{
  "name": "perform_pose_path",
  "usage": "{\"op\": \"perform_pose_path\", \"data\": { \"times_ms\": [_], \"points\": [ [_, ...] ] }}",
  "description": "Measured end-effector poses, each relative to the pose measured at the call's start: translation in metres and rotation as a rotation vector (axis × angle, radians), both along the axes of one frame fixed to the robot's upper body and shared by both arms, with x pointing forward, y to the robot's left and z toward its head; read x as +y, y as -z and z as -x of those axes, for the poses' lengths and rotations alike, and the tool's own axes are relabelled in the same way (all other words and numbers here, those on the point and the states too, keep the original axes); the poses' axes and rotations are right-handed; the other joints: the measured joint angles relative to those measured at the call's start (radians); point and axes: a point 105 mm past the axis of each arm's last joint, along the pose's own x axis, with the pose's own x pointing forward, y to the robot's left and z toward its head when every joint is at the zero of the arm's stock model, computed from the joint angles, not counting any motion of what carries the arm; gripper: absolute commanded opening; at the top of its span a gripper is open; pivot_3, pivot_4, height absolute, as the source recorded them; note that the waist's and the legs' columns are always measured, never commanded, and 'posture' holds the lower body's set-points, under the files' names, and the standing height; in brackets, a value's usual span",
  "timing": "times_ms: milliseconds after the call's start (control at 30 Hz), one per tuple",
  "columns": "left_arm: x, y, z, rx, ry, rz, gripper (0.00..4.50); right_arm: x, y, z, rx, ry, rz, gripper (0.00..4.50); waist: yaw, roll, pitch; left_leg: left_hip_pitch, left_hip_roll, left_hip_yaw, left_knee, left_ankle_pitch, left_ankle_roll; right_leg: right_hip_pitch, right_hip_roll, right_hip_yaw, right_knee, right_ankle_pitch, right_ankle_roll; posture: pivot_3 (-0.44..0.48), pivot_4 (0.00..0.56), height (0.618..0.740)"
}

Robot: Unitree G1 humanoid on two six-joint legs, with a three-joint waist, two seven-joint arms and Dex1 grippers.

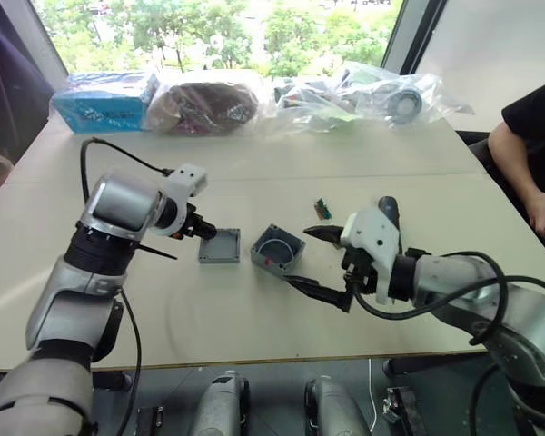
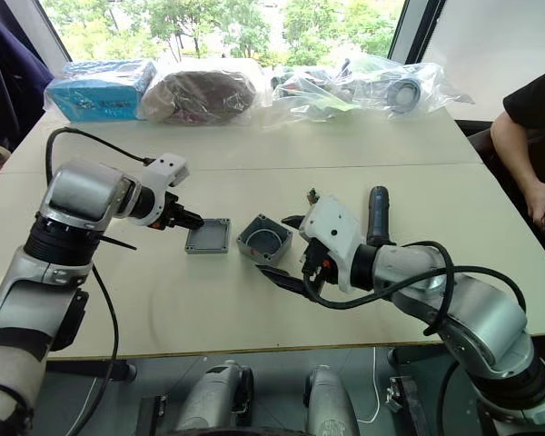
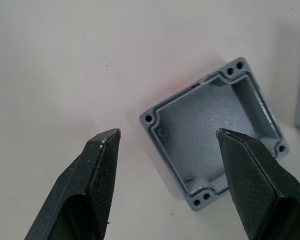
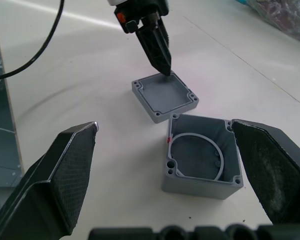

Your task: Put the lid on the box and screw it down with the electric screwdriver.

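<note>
The lid [image 1: 219, 246] lies on the table with its hollow inner face up. Just right of it stands the box [image 1: 277, 252], open side up, with a white wire loop inside and a red mark at its rim [image 4: 168, 140]. My left gripper [image 3: 167, 134] hovers open at the lid's left edge, its fingers [image 3: 102, 150] straddling that side of the lid without touching it. On the box's right side my right gripper [image 1: 320, 263] is wide open, one finger behind the box and one in front. The electric screwdriver [image 2: 378, 213] lies on the table behind my right wrist.
A small green connector block [image 1: 322, 209] lies behind the box. Plastic bags [image 1: 209, 104] and a blue carton [image 1: 104, 100] line the table's far edge. A person's arm [image 1: 527, 154] rests at the right side. A seam [image 1: 254, 177] crosses the tabletop.
</note>
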Motion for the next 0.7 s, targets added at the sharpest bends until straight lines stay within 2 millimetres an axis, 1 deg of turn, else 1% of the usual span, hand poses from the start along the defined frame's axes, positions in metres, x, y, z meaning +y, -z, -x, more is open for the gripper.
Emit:
{"op": "perform_pose_path", "data": {
  "times_ms": [133,300,333,400,433,500,567,700],
  "points": [
    [0.003,0.009,-0.002,0.023,-0.040,-0.010,3.13,0.001,0.001,-0.001,0.003,0.019,-0.019,4.50,0.000,0.000,0.000,0.000,0.000,0.000,0.000,0.000,0.000,0.000,0.000,0.000,0.000,0.000,0.000,0.000,0.150,0.740],
    [0.004,0.022,0.001,0.060,-0.056,-0.017,3.13,0.002,0.003,0.002,0.002,0.029,-0.019,4.50,0.000,0.000,0.000,0.000,0.000,0.000,0.000,0.000,0.000,0.000,0.000,0.000,0.000,0.000,0.000,0.000,0.150,0.740],
    [0.004,0.023,0.000,0.061,-0.061,-0.021,2.64,0.001,0.004,0.001,0.007,0.037,-0.018,4.50,0.001,0.000,0.000,0.000,0.000,0.000,0.000,0.000,0.000,0.000,0.000,0.000,0.000,0.000,0.000,0.000,0.150,0.740],
    [0.006,0.025,-0.001,0.062,-0.085,-0.027,2.13,0.001,0.004,0.001,0.004,0.048,-0.019,4.50,0.001,0.000,-0.001,0.001,0.000,0.000,0.000,0.000,0.000,0.001,0.000,0.000,0.000,0.000,0.000,0.000,0.150,0.740],
    [0.007,0.025,-0.002,0.061,-0.094,-0.028,1.65,0.001,0.004,0.001,0.003,0.050,-0.019,4.50,0.001,0.000,-0.001,0.001,0.000,0.000,0.000,0.000,0.000,0.001,0.000,0.000,0.000,0.000,0.000,0.000,0.150,0.740],
    [0.004,0.026,-0.001,0.062,-0.084,-0.015,0.91,0.001,0.005,0.001,0.006,0.054,-0.018,4.50,0.001,0.001,-0.001,0.001,0.000,0.000,0.000,0.000,0.000,0.001,0.000,0.000,0.000,0.000,0.000,0.000,0.150,0.740],
    [0.001,0.026,-0.001,0.057,-0.077,-0.015,0.07,0.000,0.006,0.001,0.007,0.057,-0.017,4.50,0.001,0.001,-0.002,0.002,0.000,0.000,0.000,0.000,0.000,0.001,0.000,0.000,0.000,0.000,0.000,0.000,0.150,0.740],
    [0.001,0.029,0.000,0.040,-0.091,0.009,0.03,-0.003,0.009,0.002,0.019,0.069,-0.012,4.50,0.001,0.003,-0.003,0.002,0.000,0.000,0.000,0.000,0.000,0.002,0.000,0.000,0.000,0.000,0.000,0.000,0.150,0.740]
  ]
}}
